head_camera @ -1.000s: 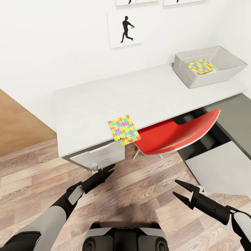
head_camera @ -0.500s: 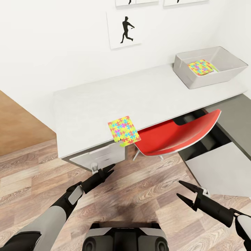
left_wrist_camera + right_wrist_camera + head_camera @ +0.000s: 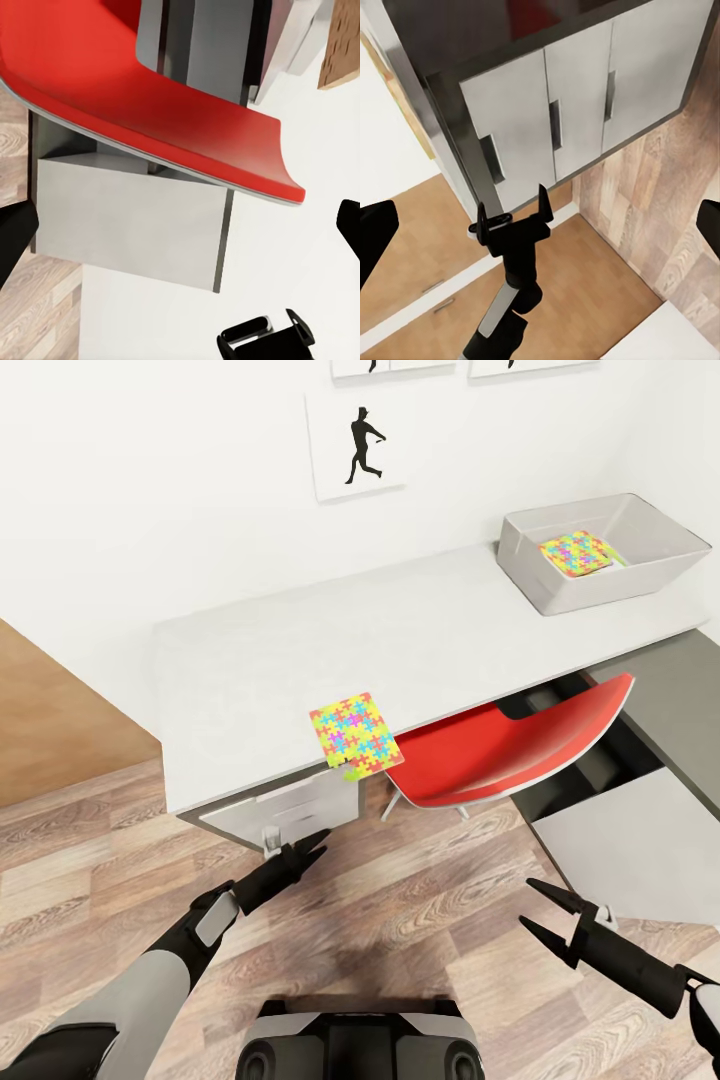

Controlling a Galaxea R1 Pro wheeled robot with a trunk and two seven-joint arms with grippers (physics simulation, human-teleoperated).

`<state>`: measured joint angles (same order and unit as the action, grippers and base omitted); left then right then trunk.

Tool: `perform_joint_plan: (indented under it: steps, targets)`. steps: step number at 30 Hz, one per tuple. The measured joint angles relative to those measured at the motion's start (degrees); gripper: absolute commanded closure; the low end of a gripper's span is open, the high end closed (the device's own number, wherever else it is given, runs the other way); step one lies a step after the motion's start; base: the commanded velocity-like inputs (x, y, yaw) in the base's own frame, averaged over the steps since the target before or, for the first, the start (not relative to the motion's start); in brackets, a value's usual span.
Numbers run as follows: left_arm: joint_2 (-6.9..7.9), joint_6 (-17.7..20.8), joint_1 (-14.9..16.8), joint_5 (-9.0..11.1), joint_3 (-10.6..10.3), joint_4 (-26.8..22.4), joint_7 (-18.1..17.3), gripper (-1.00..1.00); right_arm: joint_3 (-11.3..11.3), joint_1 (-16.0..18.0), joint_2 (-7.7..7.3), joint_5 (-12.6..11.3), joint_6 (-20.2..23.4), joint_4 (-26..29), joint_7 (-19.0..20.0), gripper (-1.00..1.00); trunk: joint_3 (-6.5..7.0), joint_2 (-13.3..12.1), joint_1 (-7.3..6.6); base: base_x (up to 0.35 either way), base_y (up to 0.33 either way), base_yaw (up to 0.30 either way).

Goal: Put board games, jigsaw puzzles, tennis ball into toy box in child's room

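One jigsaw puzzle (image 3: 356,735) overhangs the table (image 3: 250,660) edge, easy to pinch. I hold left gripper (image 3: 305,850) and right gripper (image 3: 545,908) low, both parted, empty.

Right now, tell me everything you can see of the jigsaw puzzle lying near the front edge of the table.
The jigsaw puzzle is a thin, flat, roughly square board printed with interlocking pieces in yellow, pink, blue and green. It lies flat on the pale grey table, turned at a slight angle, with its near corner overhanging the front edge above the white drawers, beside the red chair. No gripper touches it.
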<state>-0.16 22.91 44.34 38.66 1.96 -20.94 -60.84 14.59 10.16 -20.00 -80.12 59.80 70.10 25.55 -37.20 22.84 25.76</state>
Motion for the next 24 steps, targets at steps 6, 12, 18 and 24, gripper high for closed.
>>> perform_joint_plan:
  steps: [6, 12, 18, 24]
  targets:
    - [-0.03, 0.2, 0.6, 0.0, 0.1, 0.0, 0.2, -1.00, 0.1, 0.0, -0.16, 0.0, 0.0, -0.2, 0.0, -1.00, 0.00, 0.0, 0.00, 0.000, 0.000, 0.000]
    - [-0.06, 0.4, 1.2, -0.1, 0.1, 0.0, 0.5, -1.00, 0.2, 0.0, -0.46, 0.0, 0.0, -0.5, 0.0, -1.00, 0.00, 0.0, 0.00, 0.000, 0.000, 0.000]
    - [-0.09, 0.6, 1.7, 0.0, 0.1, 0.0, 2.0, -1.00, 0.2, 0.0, -0.66, 0.0, 0.0, -0.7, 0.0, -1.00, 0.00, 0.0, 0.00, 0.000, 0.000, 0.000]
    - [-0.50, 0.6, 2.5, 0.0, 0.0, -0.1, 3.8, -1.00, 0.3, 0.0, -0.78, 0.0, 0.0, -0.9, 0.0, -1.00, 0.00, 0.0, 0.00, 0.000, 0.000, 0.000]
